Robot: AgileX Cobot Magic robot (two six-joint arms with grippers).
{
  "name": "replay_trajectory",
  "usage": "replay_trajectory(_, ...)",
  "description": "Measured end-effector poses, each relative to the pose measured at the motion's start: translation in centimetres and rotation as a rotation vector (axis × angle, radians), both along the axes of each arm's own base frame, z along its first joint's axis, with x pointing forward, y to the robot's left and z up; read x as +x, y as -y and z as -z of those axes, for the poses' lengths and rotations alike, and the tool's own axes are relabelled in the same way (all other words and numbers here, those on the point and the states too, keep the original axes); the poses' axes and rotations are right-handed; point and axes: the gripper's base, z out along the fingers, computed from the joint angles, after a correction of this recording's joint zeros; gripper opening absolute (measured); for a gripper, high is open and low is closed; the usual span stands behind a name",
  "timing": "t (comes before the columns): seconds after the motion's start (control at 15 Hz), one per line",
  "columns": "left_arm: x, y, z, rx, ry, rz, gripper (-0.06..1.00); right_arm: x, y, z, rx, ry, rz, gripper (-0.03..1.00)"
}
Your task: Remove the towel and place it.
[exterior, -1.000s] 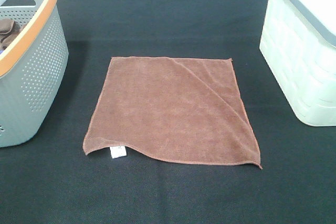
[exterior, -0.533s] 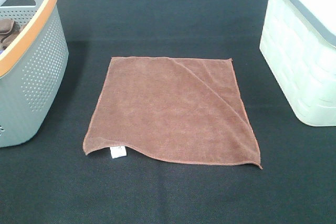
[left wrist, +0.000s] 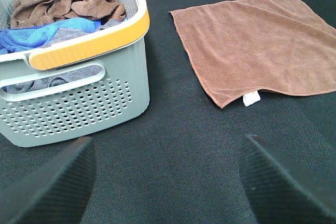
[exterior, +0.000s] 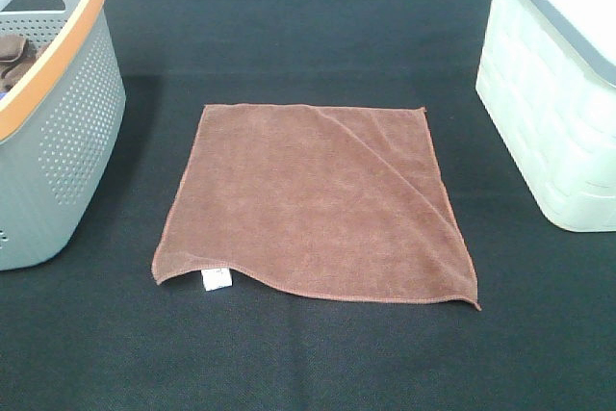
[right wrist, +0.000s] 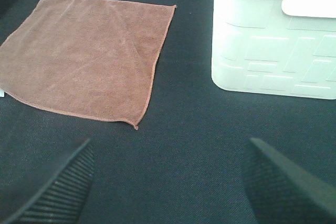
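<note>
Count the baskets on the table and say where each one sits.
2. The grey basket with the orange rim sits left of the towel, holding bunched cloths. The white basket sits right of the towel. Both are cut off by the frame; nothing suggests more.

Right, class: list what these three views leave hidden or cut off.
- Grey basket: cut by the high view's left edge; its wall hides most contents.
- White bin: inside unseen; cut by the right edge in the high and right wrist views.
- Tag: print too small.
- Left claw: only fingertips show.

Towel (exterior: 313, 201), baskets (exterior: 53, 132) on black tabletop (exterior: 289, 36)
</note>
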Motion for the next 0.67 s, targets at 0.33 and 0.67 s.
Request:
replay_trajectory(0.33,0.0,0.0,0.0,0.0,0.0,0.0,0.73,-0.01,0.0,0.0,0.0,0.001,0.0,0.74)
replay_trajectory(0.67,0.0,0.0,0.0,0.0,0.0,0.0,0.73,-0.01,0.0,0.0,0.0,0.001,0.0,0.74)
